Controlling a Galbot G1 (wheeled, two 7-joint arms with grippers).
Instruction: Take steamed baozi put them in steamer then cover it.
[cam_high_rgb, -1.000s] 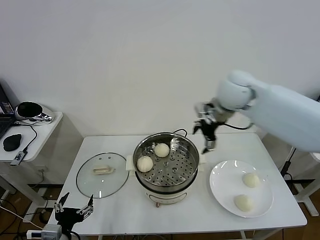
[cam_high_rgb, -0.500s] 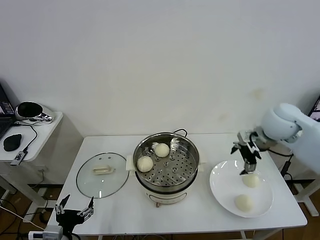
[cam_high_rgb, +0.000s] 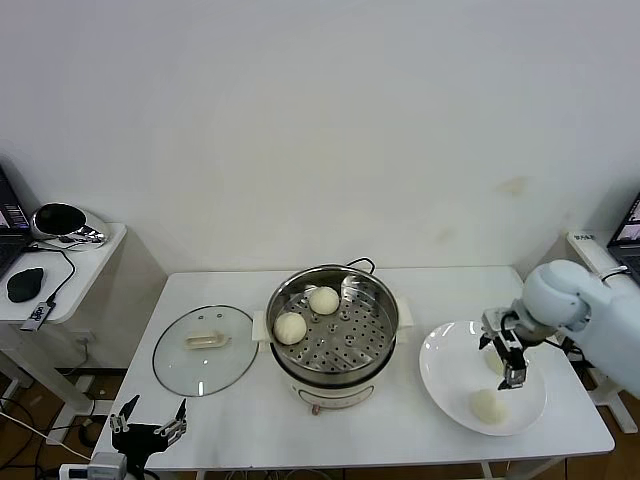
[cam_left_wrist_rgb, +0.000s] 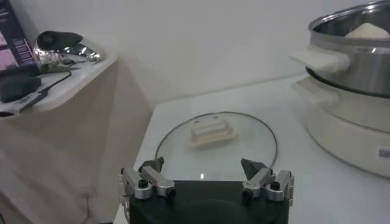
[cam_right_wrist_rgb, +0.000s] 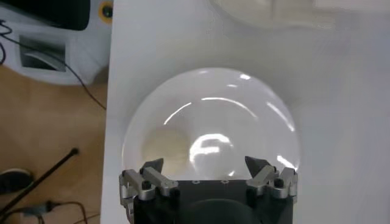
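While our right gripper (cam_high_rgb: 508, 355) hangs over the flat white round plate (cam_high_rgb: 445, 385) at the right end of the white table (cam_high_rgb: 420, 440), its fingers are spread as wide as they go and nothing is between them; in the right wrist view (cam_right_wrist_rgb: 207, 178) we look straight down between the two open finger pairs onto the glossy plate (cam_right_wrist_rgb: 256, 122). On that plate we see two smooth cream-white steamed baozi: one (cam_high_rgb: 486, 405) lies on the near part of the plate, clear of the gripper, and the other (cam_high_rgb: 492, 364) sits just under the gripper, mostly hidden by it in the head view; the right wrist view shows one pale bun (cam_right_wrist_rgb: 163, 145) on the plate below the fingers, and we cannot tell whether the fingers touch it. At the middle of the table stands the round shiny stainless-steel steamer (cam_high_rgb: 375, 372) on its cream-white base, uncovered, with two more baozi on the perforated tray: one (cam_high_rgb: 323, 299) toward the far rim and one (cam_high_rgb: 290, 327) toward the left rim. Beside the steamer, on its left, the round clear glass cover (cam_high_rgb: 175, 362) with the cream-white bar handle lies flat on the table, just apart from the pot. Our left gripper (cam_high_rgb: 148, 425) waits low at the table's near left edge, fingers wide open and holding nothing; the left wrist view (cam_left_wrist_rgb: 206, 181) faces the cover (cam_left_wrist_rgb: 183, 152) and the steamer's side (cam_left_wrist_rgb: 359, 67)
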